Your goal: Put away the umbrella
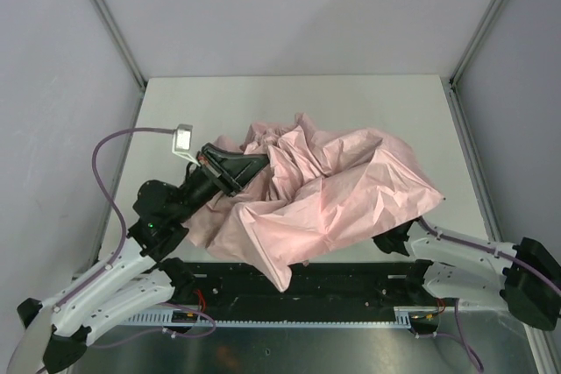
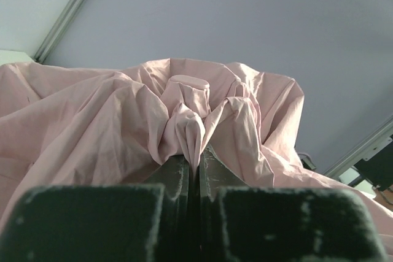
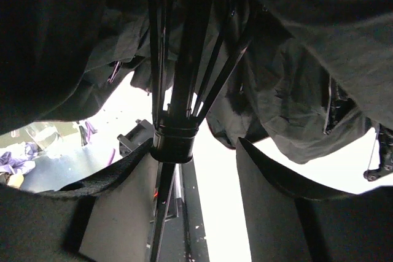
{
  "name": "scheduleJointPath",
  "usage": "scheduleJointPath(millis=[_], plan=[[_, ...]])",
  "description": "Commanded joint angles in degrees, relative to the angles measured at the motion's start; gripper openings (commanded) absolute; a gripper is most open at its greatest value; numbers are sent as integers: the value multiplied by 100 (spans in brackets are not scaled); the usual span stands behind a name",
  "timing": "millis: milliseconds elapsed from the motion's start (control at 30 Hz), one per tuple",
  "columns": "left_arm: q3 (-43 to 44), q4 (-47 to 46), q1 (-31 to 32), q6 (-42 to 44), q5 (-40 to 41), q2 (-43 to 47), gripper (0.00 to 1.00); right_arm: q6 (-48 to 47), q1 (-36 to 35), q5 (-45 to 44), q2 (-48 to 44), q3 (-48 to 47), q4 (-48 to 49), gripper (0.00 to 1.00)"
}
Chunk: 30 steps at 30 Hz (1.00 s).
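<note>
The umbrella (image 1: 342,190) is held up well above the table (image 1: 219,102), its pink cloth spread in a crumpled heap across the middle and spilling toward the near edge. Its shaft (image 3: 183,72) is hidden from above. Judging by where the two ends show, the long axis probably runs on a slant, from the near right under the cloth to the far left, where the round cap (image 2: 188,83) pokes up through the folds.

The left gripper (image 2: 198,157) is at that cap end, reaching in from the left. Its jaws are pressed together on a bunched fold of cloth just below the cap, so it holds cloth, not the cap itself.

The right gripper (image 3: 195,145) is tucked under the near right edge of the cloth, looking up the shaft. Its fingers (image 3: 270,182) stand apart. The black sliding collar (image 3: 175,139), where the ribs (image 3: 224,72) gather, sits between them, close against the left-hand one. Whether it touches that finger I cannot tell in the dark view; nothing is clamped.

The right arm is therefore the nearer one for working the collar along the shaft.
</note>
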State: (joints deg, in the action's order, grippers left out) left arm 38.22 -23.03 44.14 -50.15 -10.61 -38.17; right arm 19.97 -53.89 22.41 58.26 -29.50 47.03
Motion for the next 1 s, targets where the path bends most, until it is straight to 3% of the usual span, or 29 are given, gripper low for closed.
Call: scheduleJointPath(millis=[0, 133, 233, 267, 333, 433, 500, 600, 733, 833, 967], plan=[[-122, -1280, 80, -555, 248, 267, 0, 138, -179, -590, 408, 40, 1186, 56], [-257, -1447, 71, -550, 202, 263, 0, 468, -207, -564, 805, -32, 1882, 47], [-291, -1458, 69, -544, 52, 206, 0, 697, -199, -407, 1022, -69, 2315, 11], [-294, -1441, 60, -520, -37, 192, 0, 725, -187, -344, 1048, -71, 2418, 6], [-231, -1118, -30, -486, -244, 215, 27, 697, -103, -284, 946, -64, 2382, 1], [-73, -283, -328, -424, -639, 467, 82, 434, 142, -558, 504, -21, 1656, 0], [247, 624, -606, -177, -783, 723, 95, 173, 302, -801, 177, -14, 1220, 0], [1050, 2437, -814, 656, -468, 1055, 99, -196, 560, -1263, -257, -13, 597, 0], [2025, 4022, -849, 1442, 81, 1306, 99, -550, 941, -1785, -686, -17, -151, 0], [2376, 4643, -847, 1597, 188, 1300, 99, -786, 1101, -2011, -888, -13, -464, 0], [2557, 4849, -846, 1544, -447, 1006, 99, -810, 1310, -2097, -1021, -12, -687, 0]])
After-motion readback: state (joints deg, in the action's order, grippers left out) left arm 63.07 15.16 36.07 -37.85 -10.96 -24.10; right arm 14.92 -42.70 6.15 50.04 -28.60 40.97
